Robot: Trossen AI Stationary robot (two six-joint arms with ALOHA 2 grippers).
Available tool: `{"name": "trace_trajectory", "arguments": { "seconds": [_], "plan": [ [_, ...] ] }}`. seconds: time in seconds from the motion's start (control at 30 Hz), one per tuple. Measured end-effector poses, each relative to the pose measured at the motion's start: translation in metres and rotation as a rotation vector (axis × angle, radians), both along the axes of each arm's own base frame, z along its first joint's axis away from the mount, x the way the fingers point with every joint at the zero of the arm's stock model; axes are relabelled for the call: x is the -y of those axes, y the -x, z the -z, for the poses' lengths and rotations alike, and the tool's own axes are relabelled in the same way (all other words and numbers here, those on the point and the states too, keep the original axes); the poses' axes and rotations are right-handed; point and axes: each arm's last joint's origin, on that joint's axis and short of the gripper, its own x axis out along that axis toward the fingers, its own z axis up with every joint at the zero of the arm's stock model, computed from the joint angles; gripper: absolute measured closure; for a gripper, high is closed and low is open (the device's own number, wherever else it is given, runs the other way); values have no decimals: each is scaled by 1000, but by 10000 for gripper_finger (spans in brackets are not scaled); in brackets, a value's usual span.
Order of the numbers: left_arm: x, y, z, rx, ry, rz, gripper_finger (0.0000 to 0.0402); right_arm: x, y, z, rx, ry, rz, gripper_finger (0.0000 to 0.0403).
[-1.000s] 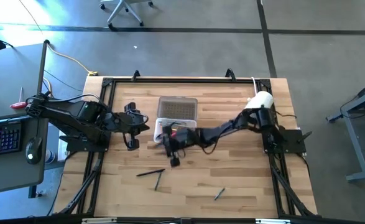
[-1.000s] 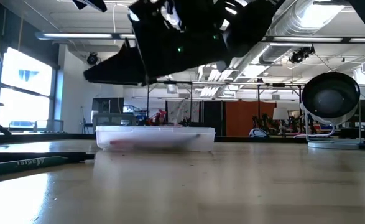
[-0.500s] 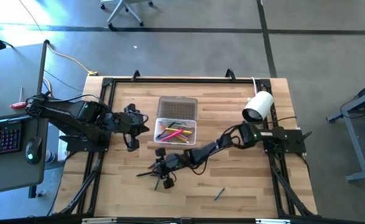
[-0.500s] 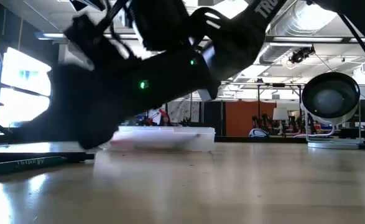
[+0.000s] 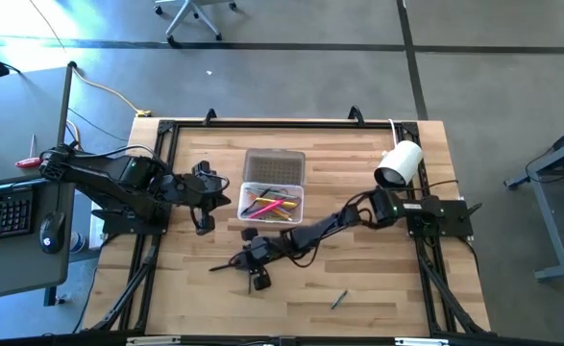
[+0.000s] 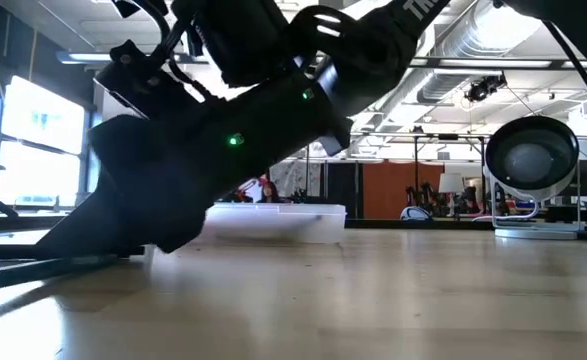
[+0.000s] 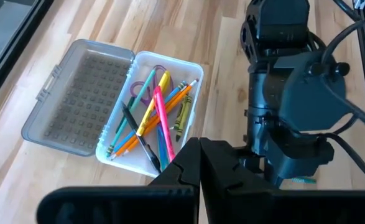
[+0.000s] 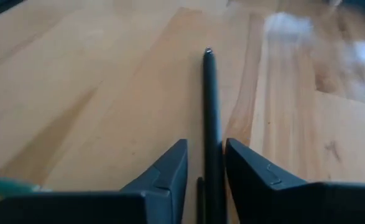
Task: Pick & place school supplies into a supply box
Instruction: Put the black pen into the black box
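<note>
Moved off the supply box (image 5: 273, 188), right gripper (image 8: 206, 163) narrowly straddles a black pen (image 8: 210, 118) on the wooden table (image 5: 387, 279).

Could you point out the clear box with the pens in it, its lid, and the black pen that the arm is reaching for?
supply box (image 7: 188, 68): left wrist view, on its clear rim.
lid (image 7: 76, 96): left wrist view, middle of the open textured lid.
black pen (image 8: 209, 118): right wrist view, mid-shaft, between the fingers.

A black pen (image 8: 209, 124) lies between my dark fingers (image 8: 163, 171) on the pale, striped wood worktop (image 8: 95, 74); the clear supply box (image 7: 183, 127), with its grey dimpled lid (image 7: 76, 96), shows orange, yellow, pink and green pens (image 7: 148, 115)
</note>
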Motion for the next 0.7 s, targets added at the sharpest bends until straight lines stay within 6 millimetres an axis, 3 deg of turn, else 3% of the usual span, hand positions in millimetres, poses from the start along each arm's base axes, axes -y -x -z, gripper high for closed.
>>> {"name": "trace_trajectory", "arguments": {
  "seconds": [0.13, 0.23, 0.37, 0.53, 0.7],
  "plan": [
    [0, 0, 0, -2, 0, 0, 366, 0, 1, 1, -17, -33, -56, 335],
    [0, 0, 0, -6, -1, 0, 366, -1, 1, 1, -8, 2, -7, 358],
    [0, 0, 0, -6, -1, 0, 366, 1, 2, -13, 13, 22, 29, 392],
    [0, 1, 0, -7, -2, 1, 366, 4, 6, -53, 45, 55, 38, 381],
    [0, 1, 1, -12, -3, 1, 366, 12, 21, -101, 21, 215, 128, 394]
  ]
}}
